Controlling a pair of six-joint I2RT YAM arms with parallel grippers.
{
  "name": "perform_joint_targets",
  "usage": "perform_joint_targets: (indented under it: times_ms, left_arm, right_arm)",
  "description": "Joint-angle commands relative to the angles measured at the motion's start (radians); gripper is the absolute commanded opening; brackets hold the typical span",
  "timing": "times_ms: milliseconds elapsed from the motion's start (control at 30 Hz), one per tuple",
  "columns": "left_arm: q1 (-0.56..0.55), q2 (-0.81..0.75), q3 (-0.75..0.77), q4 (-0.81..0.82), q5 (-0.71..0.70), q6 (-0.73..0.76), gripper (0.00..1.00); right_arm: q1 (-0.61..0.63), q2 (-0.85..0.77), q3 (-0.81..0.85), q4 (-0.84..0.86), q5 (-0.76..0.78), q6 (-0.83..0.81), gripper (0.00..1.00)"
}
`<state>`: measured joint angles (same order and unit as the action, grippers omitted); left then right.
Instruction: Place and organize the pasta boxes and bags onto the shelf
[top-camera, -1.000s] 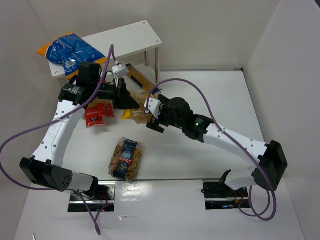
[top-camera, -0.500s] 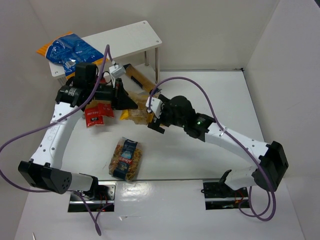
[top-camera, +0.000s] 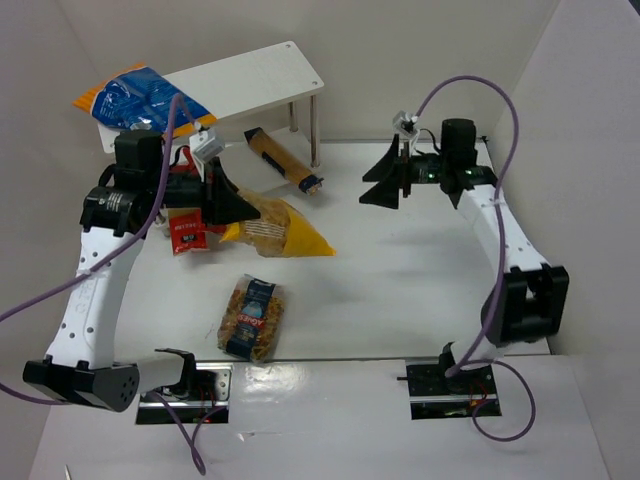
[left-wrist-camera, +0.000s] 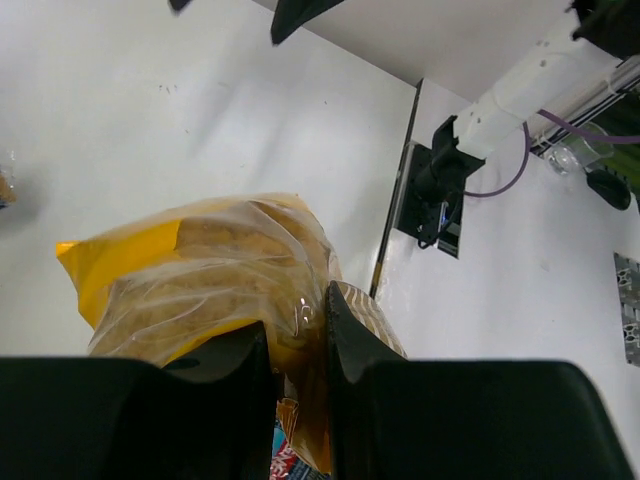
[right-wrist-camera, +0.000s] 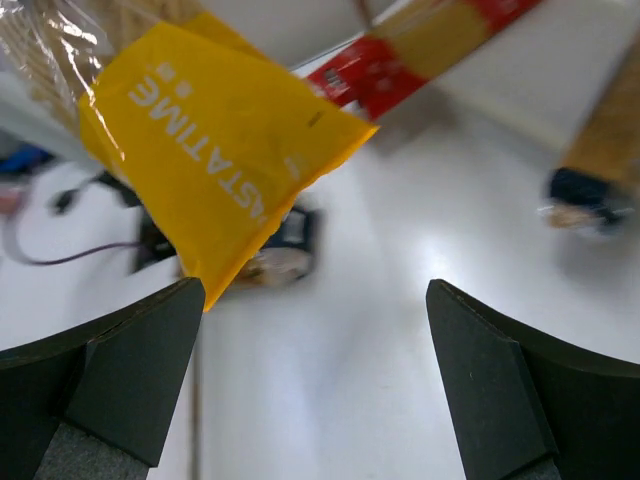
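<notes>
Pairs white link shells (top-camera: 95, 290) with black joints (top-camera: 528, 303), trails looping purple cables (top-camera: 468, 79) off both wrists, ends in matte black wedge-shaped fingers (right-wrist-camera: 110, 370).

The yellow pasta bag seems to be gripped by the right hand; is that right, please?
No: the left hand is shut on the yellow pasta bag, as the left wrist view shows; the right hand stands open, holding nothing.

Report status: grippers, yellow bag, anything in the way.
Left gripper shut on yellow bag, gripped at one end. Right gripper open, empty, just right of the middle. In the way: tan box on table at shelf front; blue-and-orange bag on top, left end.
</notes>
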<state>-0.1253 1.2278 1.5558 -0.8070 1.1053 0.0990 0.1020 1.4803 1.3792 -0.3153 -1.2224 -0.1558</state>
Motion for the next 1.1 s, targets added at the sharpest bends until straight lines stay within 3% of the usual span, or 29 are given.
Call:
perform_joint_targets:
  times_ms: [0,233,400,700,1067]
  left_arm:
    - [0.013,-0.057,0.076,0.100,0.157,0.018,0.00]
    - [0.042,-0.067,0.135,0.111,0.182,-0.012,0.00]
    - [0.064,-0.057,0.161,0.131,0.205,-0.033,0.00]
    - [0.064,-0.080,0.090,0.164,0.229,-0.036,0.00]
    - [0.064,-0.120,-0.049,0.183,0.111,0.065,0.00]
  right_arm:
    - [0.011,0.116,0.021,-0.128,-0.371,0.062,1.00]
    - [0.090,0.190,-0.017,-0.128,-0.402,0.062,1.00]
    - [0.160,0.310,0.102,-0.223,-0.402,0.047,1.00]
    - [0.309,0.359,0.251,-0.246,-0.402,0.085,1.00]
    - [0.309,0.359,0.274,-0.226,-0.402,0.162,1.00]
